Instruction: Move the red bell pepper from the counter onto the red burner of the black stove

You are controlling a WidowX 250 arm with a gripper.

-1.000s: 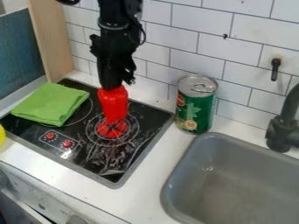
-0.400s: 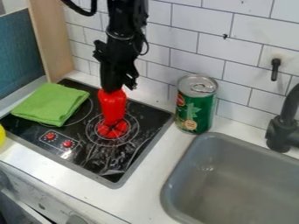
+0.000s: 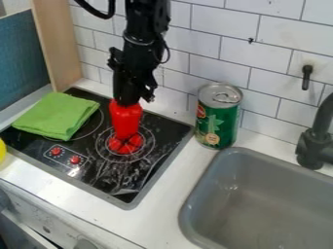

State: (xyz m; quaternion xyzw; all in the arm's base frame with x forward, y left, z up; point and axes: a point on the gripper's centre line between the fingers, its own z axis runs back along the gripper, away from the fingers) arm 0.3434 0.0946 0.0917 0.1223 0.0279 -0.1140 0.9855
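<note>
Movement has been slight: over the last second the gripper (image 3: 133,96) and the arm above it have been shifted a little to the right in the view, while the red object (image 3: 127,119) has been left almost where it was, more or less upright over the ringed burner marking of the cooktop (image 3: 101,169). The object's top is covered by the gripper, so it cannot be told whether the fingers are clenched on it or released. Because the object was barely carried along, the work is judged to be at a grasping or letting-go stage rather than in transport; which of the two cannot be settled. Nothing around it has been disturbed: the folded green cloth (image 3: 57,115) is still laid at the cooktop's far left corner, and the green can (image 3: 218,116) still stands upright on the worktop (image 3: 162,209) beside the sink (image 3: 260,168).
</note>
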